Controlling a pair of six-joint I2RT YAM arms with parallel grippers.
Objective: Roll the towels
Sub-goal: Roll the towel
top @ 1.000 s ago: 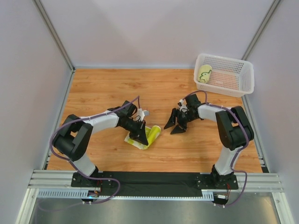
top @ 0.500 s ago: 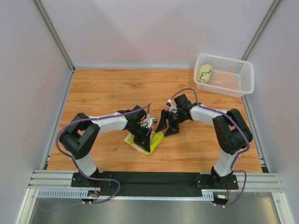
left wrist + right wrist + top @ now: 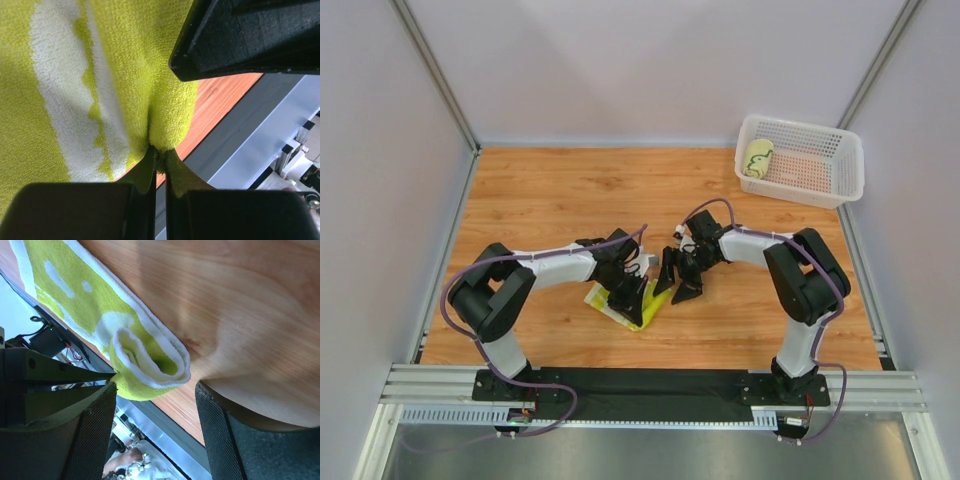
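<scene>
- Top external view: a partly rolled towel [image 3: 657,296] lies on the wood-grain worktop [image 3: 540,190]. The left claw [image 3: 632,300] is over it and the right claw [image 3: 678,284] is just beside its rolled end.
- Left wrist view: looped terry, lime with a cream wavy-edged band. The left claw's tips are pressed together, pinching a fold at the towel's edge.
- Right wrist view alone shows the roll's end, a loose flattened spiral. It sits ahead of the right claw's spread fingers [image 3: 90,435].
- Far beyond the right claw: a white perforated basket [image 3: 840,175] holding a second towel [image 3: 757,157], rolled.
- The top view hides the pinch itself. A black block [image 3: 250,35] in the left wrist view is cut off and unidentifiable.
</scene>
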